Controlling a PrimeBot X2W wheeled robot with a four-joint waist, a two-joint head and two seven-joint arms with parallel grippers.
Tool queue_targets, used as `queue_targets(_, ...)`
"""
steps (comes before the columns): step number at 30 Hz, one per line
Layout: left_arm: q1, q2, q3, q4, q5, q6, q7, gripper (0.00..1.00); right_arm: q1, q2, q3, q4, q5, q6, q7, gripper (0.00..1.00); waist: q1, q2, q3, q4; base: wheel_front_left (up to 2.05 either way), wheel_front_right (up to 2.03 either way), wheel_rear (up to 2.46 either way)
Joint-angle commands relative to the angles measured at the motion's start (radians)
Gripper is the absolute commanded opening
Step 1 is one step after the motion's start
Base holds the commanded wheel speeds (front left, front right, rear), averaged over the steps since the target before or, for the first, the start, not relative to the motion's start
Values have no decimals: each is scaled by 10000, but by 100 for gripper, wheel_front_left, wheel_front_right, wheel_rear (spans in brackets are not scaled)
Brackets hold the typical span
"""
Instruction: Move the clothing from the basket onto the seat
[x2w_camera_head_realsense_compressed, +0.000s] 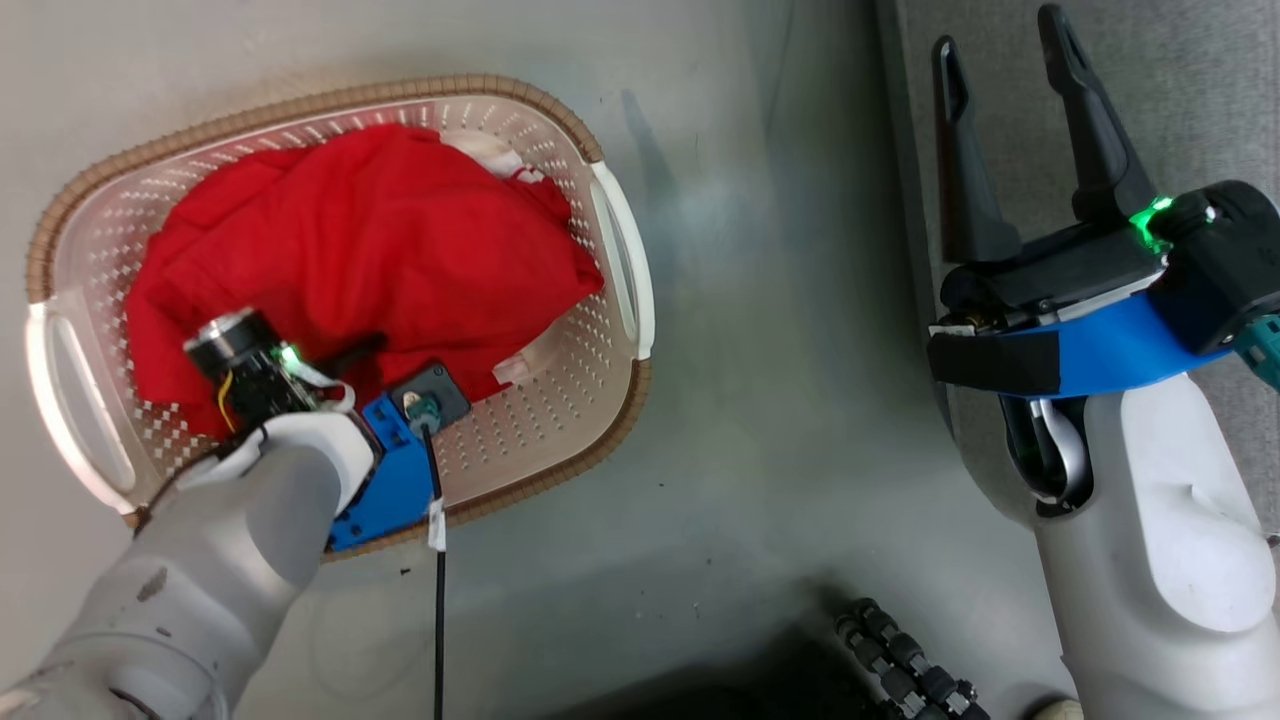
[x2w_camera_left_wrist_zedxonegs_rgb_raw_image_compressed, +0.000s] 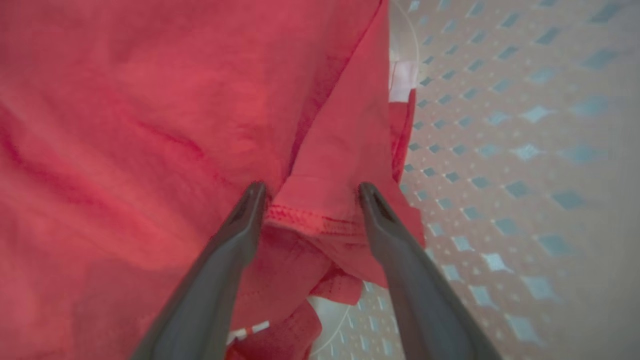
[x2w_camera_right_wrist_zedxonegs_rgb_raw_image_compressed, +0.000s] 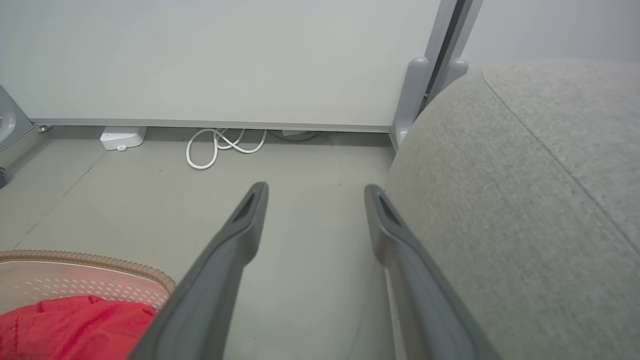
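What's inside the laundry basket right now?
Red clothing lies in the basket, with the left end effector open around a hem. Whatever lies beneath it is covered.

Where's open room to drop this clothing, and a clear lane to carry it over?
The seat top beside the right end effector is bare. The floor strip between basket and seat is bare too. Crowded: inside the basket, clothing piled at the left end effector; white cable by the wall.

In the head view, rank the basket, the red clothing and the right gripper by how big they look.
1. basket
2. clothing, lying inside it
3. right gripper, though it is probably nearer the camera, which makes it look larger than it is.
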Motion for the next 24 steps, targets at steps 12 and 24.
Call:
queue_targets(12,-692,26,-518,73,-220,-1,308,31,-268,-29,-63,-288,-15,22,-38,100,-1,0,549,38,0,0,0)
queue_targets(24,-475,-177,-647,-14,-559,-1,4,0,-245,-28,-130,-121,-98,22,-38,100,-1,0,218,239,0,0,0)
